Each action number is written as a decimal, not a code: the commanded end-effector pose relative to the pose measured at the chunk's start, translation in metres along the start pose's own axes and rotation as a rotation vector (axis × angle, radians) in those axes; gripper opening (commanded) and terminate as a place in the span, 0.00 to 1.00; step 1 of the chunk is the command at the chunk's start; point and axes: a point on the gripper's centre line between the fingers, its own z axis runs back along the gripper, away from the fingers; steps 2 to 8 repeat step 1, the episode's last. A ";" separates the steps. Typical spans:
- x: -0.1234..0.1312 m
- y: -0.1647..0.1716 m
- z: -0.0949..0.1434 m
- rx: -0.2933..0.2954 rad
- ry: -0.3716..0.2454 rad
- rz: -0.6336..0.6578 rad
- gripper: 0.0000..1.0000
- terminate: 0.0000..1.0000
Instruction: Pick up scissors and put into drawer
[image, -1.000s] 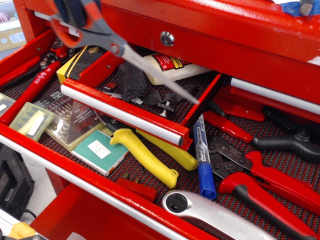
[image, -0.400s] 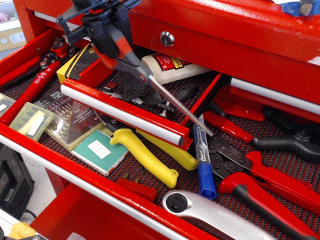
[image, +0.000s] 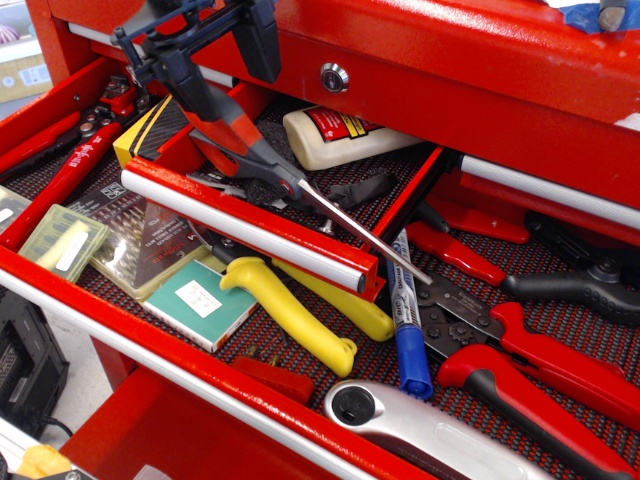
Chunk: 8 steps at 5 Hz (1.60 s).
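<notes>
The scissors (image: 268, 172), with grey and orange-red handles and slim silver blades, lie tilted in the small red drawer (image: 398, 212). Their handles are at its back left. The blades run down and to the right, and the tip pokes out over the drawer's right front corner above the blue marker. The drawer is open, with its silver bar pull (image: 240, 225) across the front. My gripper (image: 235, 95) hangs just above the handles with its dark fingers (image: 262, 45) spread apart. The left finger is close to or touching the orange handle.
A white bottle (image: 340, 135) and black parts (image: 355, 190) lie in the small drawer. The wider red drawer (image: 150, 350) below holds a yellow-handled tool (image: 300, 320), a blue marker (image: 408, 335), red pliers (image: 540, 350), a green box (image: 200, 300) and a clear case (image: 65, 240).
The gripper came down with the scissors into the small drawer. Its fingers have spread, and the scissors now rest lower with the tip over the drawer's front corner.
</notes>
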 end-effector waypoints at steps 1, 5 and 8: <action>-0.002 -0.011 0.017 -0.038 -0.031 -0.027 1.00 1.00; -0.002 -0.011 0.017 -0.038 -0.031 -0.027 1.00 1.00; -0.002 -0.011 0.017 -0.038 -0.031 -0.027 1.00 1.00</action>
